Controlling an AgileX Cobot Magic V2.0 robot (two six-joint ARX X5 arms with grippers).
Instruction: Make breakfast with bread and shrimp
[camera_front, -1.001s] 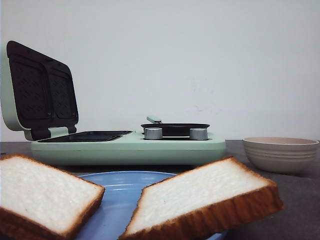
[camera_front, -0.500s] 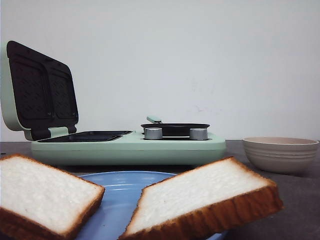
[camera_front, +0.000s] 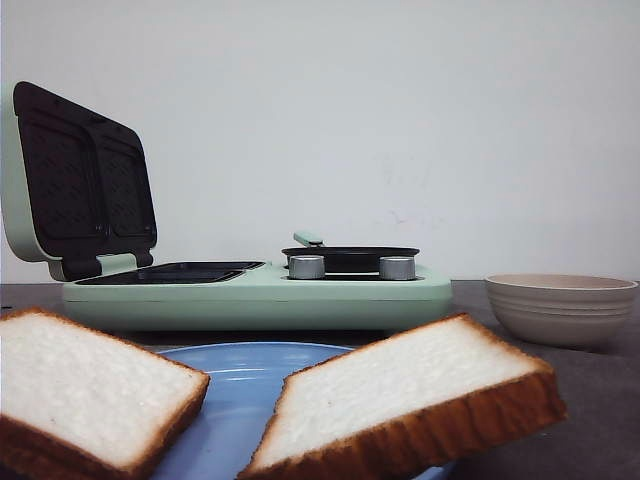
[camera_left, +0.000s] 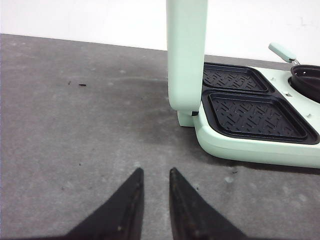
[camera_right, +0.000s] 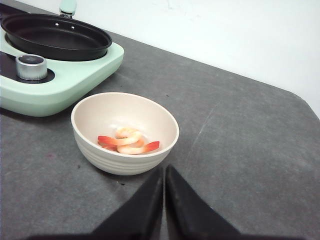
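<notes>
- Looking from the front, nothing is cooked yet. Two slices of bread, the left slice (camera_front: 85, 395) and the right slice (camera_front: 405, 405), lie on a blue plate (camera_front: 240, 385) at the near edge. The green breakfast maker (camera_front: 260, 290) sits farther back with its lid (camera_front: 80, 180) up and its sandwich plates bare. The small black pan (camera_front: 350, 258) looks bare too. A beige bowl (camera_front: 560, 305) stands to the right. No gripper shows here.
- Looking from the left wrist, the left gripper (camera_left: 152, 197) hangs over bare table, fingers a little apart, holding nothing. The open sandwich plates (camera_left: 252, 112) are near, farther back and to the right. No bread shows here.
- Looking from the right wrist, the right gripper (camera_right: 164, 192) has its fingers almost together and is empty. The bowl sits just past its tips, with shrimp (camera_right: 127, 142) inside.
- I think all the steps are left: bread into the maker, shrimp into the pan.
</notes>
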